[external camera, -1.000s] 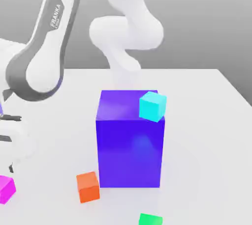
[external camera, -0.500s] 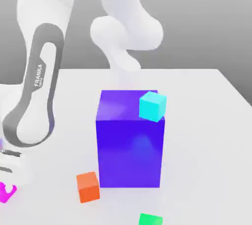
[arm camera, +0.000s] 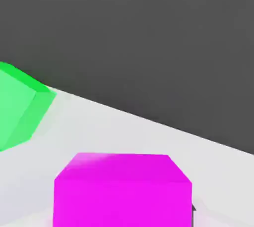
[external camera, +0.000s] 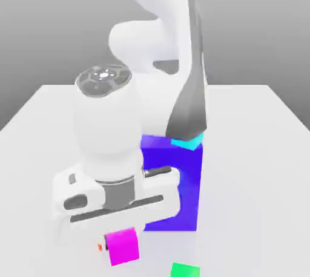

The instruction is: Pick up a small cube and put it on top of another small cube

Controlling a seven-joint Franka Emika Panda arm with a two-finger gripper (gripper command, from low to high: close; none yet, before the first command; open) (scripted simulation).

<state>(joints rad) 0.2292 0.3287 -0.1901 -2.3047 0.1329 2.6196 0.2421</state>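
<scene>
- Pale grey backdrop is fading behind a white surface.
- White robot arm is leaning over the surface, partly hiding a big blue block.
- Fingers are closing firmly on a small magenta cube, holding it beneath the hand.
- Orange cube is barely peeking out behind the magenta one.
- Cyan cube is sitting atop the blue block, partly covered by the arm.
- Green cube is lying at the exterior view's bottom edge.

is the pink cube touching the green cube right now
Apart: the hand view shows pale table surface between the pink cube and the green cube.
</scene>
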